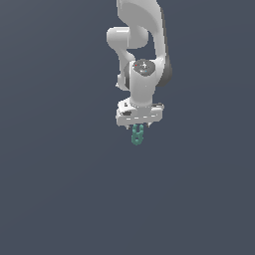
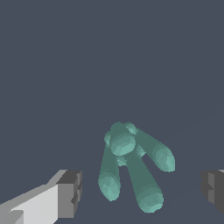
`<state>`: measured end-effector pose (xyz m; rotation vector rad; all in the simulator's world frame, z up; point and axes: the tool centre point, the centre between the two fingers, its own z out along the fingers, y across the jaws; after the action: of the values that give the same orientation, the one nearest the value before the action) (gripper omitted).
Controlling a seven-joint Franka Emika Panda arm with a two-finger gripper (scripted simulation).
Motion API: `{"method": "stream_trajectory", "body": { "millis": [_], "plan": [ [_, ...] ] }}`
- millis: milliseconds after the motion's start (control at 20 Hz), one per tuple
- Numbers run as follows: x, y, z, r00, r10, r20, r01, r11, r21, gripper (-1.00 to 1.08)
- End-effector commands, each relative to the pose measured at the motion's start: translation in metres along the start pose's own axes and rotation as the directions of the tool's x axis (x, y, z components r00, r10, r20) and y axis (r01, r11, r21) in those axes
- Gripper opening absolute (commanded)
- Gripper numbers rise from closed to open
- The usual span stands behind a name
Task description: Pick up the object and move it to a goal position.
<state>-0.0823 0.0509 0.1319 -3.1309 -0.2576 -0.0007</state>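
A white robot hand [image 1: 138, 124] hangs just above the center of the exterior view, pointing straight down, with the small teal-green object [image 1: 137, 134] directly beneath it. The arm descends from the top of the frame, folded at a joint and then dropping vertically to the wrist. In the wrist view the object [image 2: 131, 166] fills the lower middle of the frame: a knobbly hub with three stubby cylinders fanning out from it. The two grey-padded fingers [image 2: 70, 192] stand far apart at the lower left and lower right corners, spread wide and touching nothing.

The piece looks rigid and light (far smaller than the hand), and its rounded, smooth-looking limbs may roll or slip out of a careless pinch. The lumpy hub, or the two near-parallel limbs taken together, appears the safest place to close on, with the pads meeting it squarely. Whether the object rests on the plain dark surface cannot be told, and no goal marker shows.
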Motion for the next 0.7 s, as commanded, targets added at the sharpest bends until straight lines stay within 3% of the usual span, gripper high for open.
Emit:
{"method": "stream_trajectory", "body": {
  "millis": [0,450,500,650],
  "plan": [
    [-0.001,0.000,0.012,1.000,-0.001,0.001,0.001,1.000,0.000,1.00],
    [-0.001,-0.001,0.036,1.000,-0.002,0.001,0.002,1.000,0.000,1.00],
    [-0.001,-0.001,0.036,1.000,-0.002,0.001,0.002,1.000,0.000,-1.00],
    [-0.001,-0.001,0.036,1.000,-0.002,0.001,0.002,1.000,0.000,-1.00]
  ]
}}
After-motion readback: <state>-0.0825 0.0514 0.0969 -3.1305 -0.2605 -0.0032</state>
